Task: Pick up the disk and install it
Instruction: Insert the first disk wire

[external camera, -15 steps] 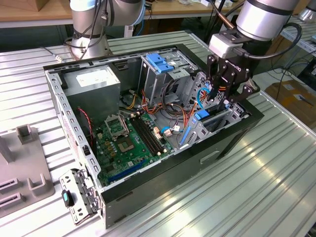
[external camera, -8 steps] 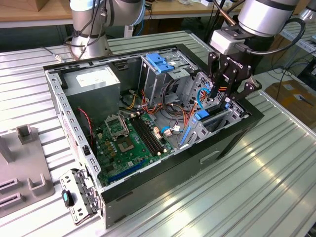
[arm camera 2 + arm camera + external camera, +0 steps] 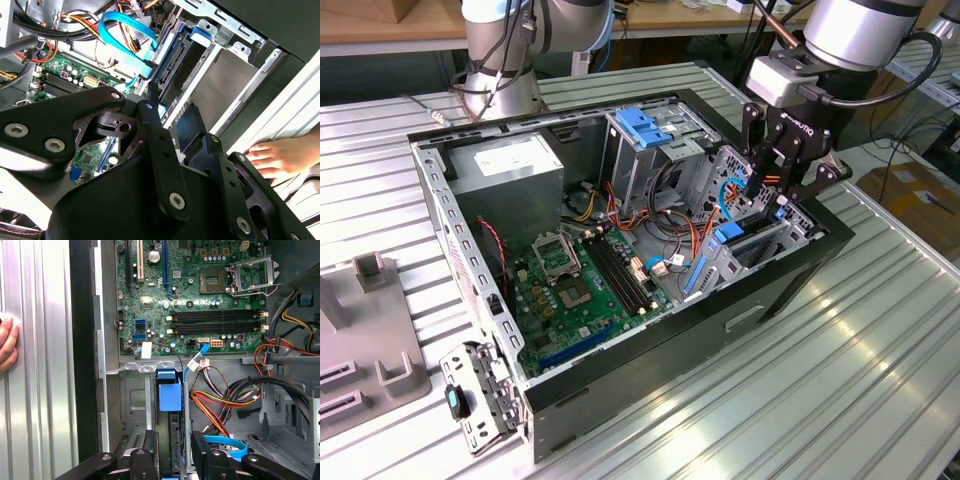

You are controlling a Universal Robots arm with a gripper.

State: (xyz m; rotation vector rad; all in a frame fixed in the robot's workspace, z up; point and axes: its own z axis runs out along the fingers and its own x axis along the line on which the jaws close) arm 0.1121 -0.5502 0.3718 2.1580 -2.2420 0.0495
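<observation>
The disk stands on edge, partly down in the drive bay at the corner of the open computer case on the exterior view's right. Its blue rail and dark connector edge show in the wrist views. My gripper reaches down over that bay. Its black fingers flank the disk on both sides, with a gap. My gripper is part open around the disk, and my gripper hides the disk's nearer end.
A person's hand rests on the ribbed table beside the case wall and is also seen as fingers. Inside are the motherboard, power supply box, a grey cage with blue latch and loose cables. A grey fixture lies on the exterior view's left.
</observation>
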